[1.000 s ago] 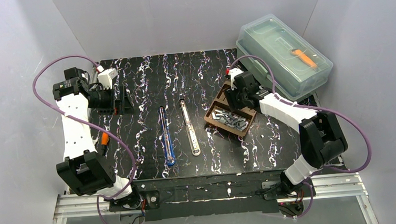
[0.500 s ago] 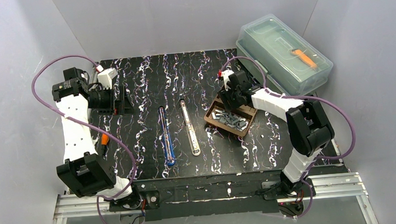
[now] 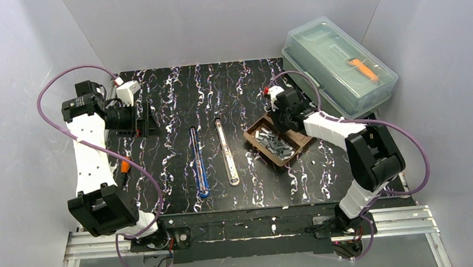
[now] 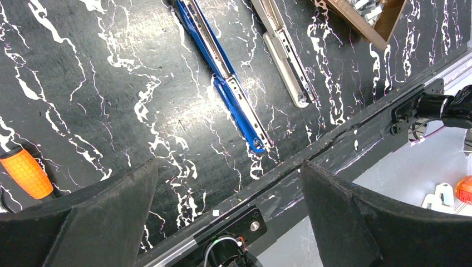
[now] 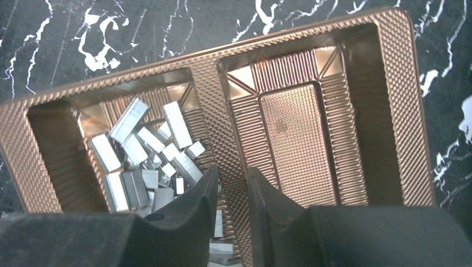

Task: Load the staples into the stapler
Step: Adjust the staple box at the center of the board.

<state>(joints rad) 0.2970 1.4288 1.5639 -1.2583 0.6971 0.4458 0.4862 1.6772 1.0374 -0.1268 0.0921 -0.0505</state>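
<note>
The right fingers (image 5: 183, 208) hide the nearest staples (image 5: 146, 149) — what the jaws pinch cannot be told.

A brown tray (image 3: 295, 153) lies on the black desk (image 3: 174, 94), with grey staples (image 3: 272, 141) heaped in its left compartment. The right gripper (image 3: 281, 116) is down at the tray's far end. Left of the tray, a blue stapler (image 3: 197, 161) and a white stapler (image 3: 226, 152) lie opened flat, side by side. The left gripper (image 3: 145, 121) hangs over the desk's far-left part.

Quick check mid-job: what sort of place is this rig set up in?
Most likely a lab test cell, not an office: plain grey walls box in the black marbled table, with an aluminium rail frame along its near edge and a lidded plastic bin at its far right corner.
</note>
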